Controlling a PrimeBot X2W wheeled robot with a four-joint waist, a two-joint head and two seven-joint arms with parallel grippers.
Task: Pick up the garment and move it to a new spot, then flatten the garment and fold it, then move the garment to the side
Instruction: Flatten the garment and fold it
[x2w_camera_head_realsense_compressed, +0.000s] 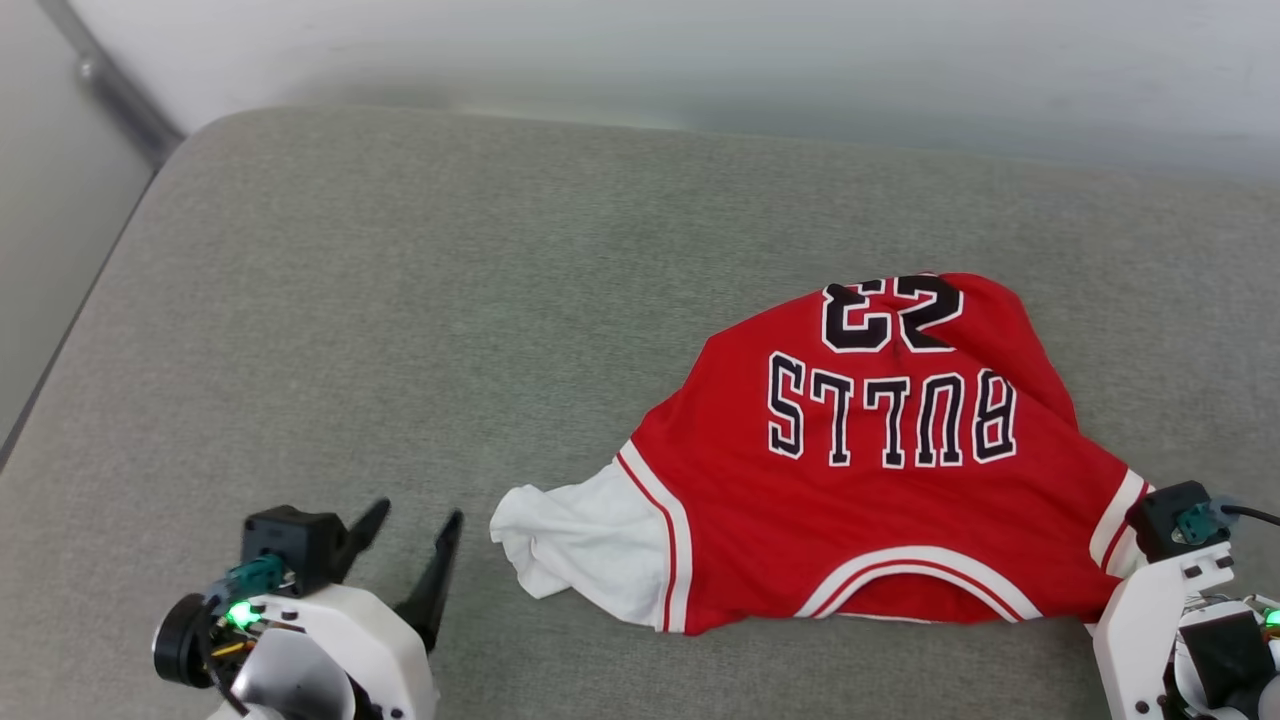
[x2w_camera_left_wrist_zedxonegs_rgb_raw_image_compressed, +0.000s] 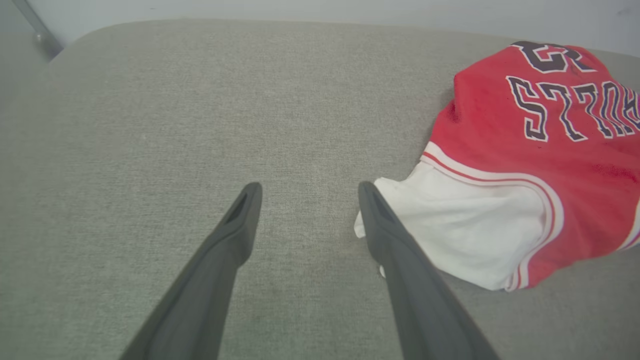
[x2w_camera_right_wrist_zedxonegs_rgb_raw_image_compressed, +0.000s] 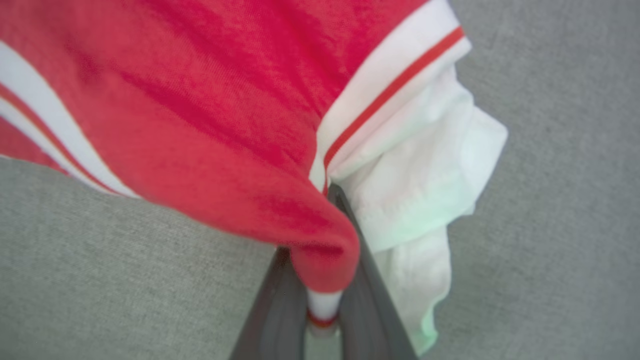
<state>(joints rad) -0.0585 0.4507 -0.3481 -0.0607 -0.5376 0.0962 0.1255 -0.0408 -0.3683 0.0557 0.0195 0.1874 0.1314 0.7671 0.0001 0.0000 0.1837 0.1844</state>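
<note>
The grey fabric cushion (x2w_camera_head_realsense_compressed: 400, 300) is carrying everything here, and the red Bulls jersey T-shirt (x2w_camera_head_realsense_compressed: 880, 480) is lying rumpled on its right half, lettering (x2w_camera_head_realsense_compressed: 890, 405) facing up and reading upside down from the robot's side, collar nearest the robot.

Judging by this, the first step is under way: picking the garment up to carry it to a new spot. The right end effector (x2w_camera_right_wrist_zedxonegs_rgb_raw_image_compressed: 320, 260) is clamping a fold of red cloth and striped trim at the shirt's right shoulder. The left end effector (x2w_camera_head_realsense_compressed: 418, 512) is hanging with its fingers spread wide and gripping nothing, just beside the white left sleeve (x2w_camera_head_realsense_compressed: 580, 550). The next move is probably calling for the left arm to take that sleeve or shoulder, so the shirt is lifting evenly instead of dangling from one corner.

The right wrist view is showing the pinch itself, with the right sleeve (x2w_camera_right_wrist_zedxonegs_rgb_raw_image_compressed: 425, 165) drooping beside the fingers. The head view is hiding this behind the wrist. The left wrist view is showing bare cushion between its fingers.
</note>
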